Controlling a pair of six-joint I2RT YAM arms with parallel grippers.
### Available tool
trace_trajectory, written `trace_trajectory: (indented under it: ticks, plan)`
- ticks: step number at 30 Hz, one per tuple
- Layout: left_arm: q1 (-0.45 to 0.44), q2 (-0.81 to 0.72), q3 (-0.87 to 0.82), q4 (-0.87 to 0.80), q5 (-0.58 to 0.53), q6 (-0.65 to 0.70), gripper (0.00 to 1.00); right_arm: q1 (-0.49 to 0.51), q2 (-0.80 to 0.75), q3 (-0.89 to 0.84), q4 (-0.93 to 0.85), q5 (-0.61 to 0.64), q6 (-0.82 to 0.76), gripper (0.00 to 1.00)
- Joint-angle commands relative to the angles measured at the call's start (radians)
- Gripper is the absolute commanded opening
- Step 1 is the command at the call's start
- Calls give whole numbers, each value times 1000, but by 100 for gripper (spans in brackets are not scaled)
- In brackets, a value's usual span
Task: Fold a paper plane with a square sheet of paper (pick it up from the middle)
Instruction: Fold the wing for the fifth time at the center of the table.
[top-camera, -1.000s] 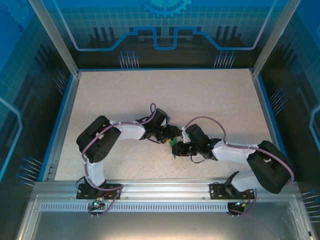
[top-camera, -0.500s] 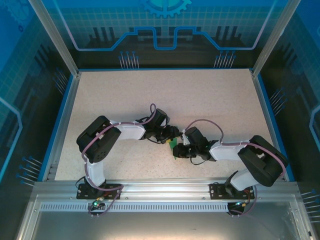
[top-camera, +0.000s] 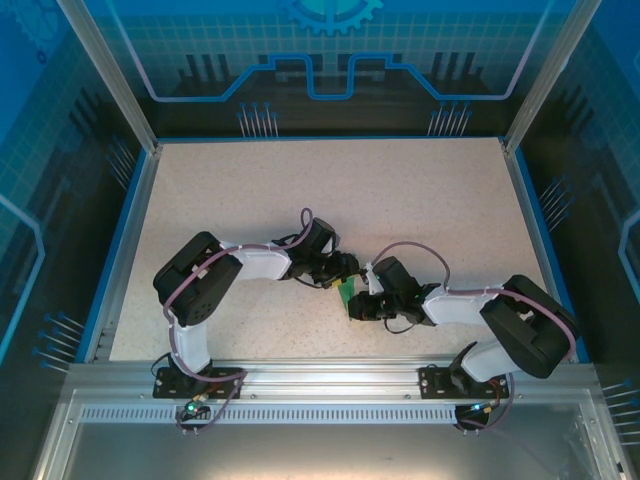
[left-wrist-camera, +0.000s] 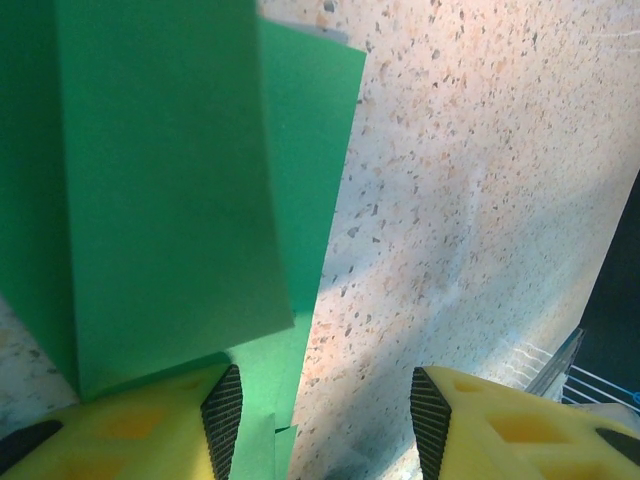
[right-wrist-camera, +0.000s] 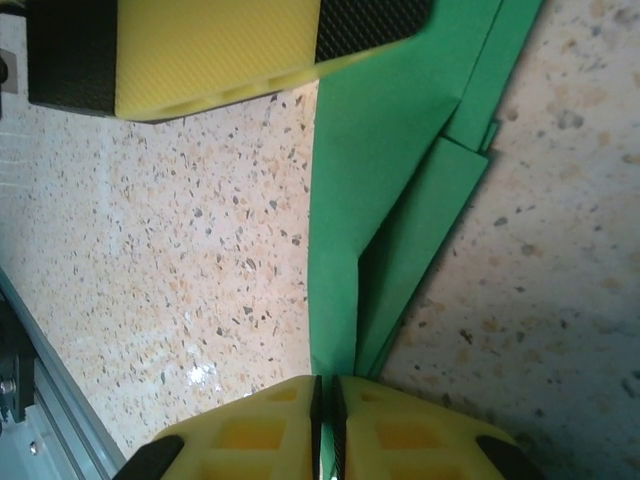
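The green paper (top-camera: 346, 291) lies between the two grippers at the table's middle, folded into a narrow layered shape. In the right wrist view the folded paper (right-wrist-camera: 390, 150) runs from the top right down into my right gripper (right-wrist-camera: 325, 400), which is shut on its lower end. My right gripper (top-camera: 358, 303) sits at the paper's lower right in the top view. My left gripper (top-camera: 345, 268) is just above it. In the left wrist view the left gripper (left-wrist-camera: 320, 410) is open, and the layered paper (left-wrist-camera: 160, 180) lies against its left finger (left-wrist-camera: 150, 430). The right finger (left-wrist-camera: 520, 430) stands over bare table.
The speckled tabletop (top-camera: 330, 190) stretches wide behind the arms, bounded by a blue rim (top-camera: 130, 240) and metal frame posts. One yellow finger of the left gripper (right-wrist-camera: 215, 50) rests on the paper's upper end in the right wrist view.
The right arm's elbow and forearm have shifted and its gripper has moved slightly down by the paper. The left arm has stayed nearly still.
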Motion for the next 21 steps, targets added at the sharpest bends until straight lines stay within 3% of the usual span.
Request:
trace_trajectory:
  ticks: [1, 10, 18, 21]
  plan:
    - [-3, -14, -4, 18, -7, -12, 53, 31, 32, -28, -184, -81, -45, 14]
    - [-3, -16, -7, 12, -21, -23, 53, 82, -33, -29, -228, -75, -69, 13]
    - [-4, -21, -18, 18, -13, -17, 53, 77, -245, 25, -314, 107, -6, 14]
    - [-3, -21, -21, 21, -13, -18, 53, 61, -290, 23, -269, 142, 31, 17]
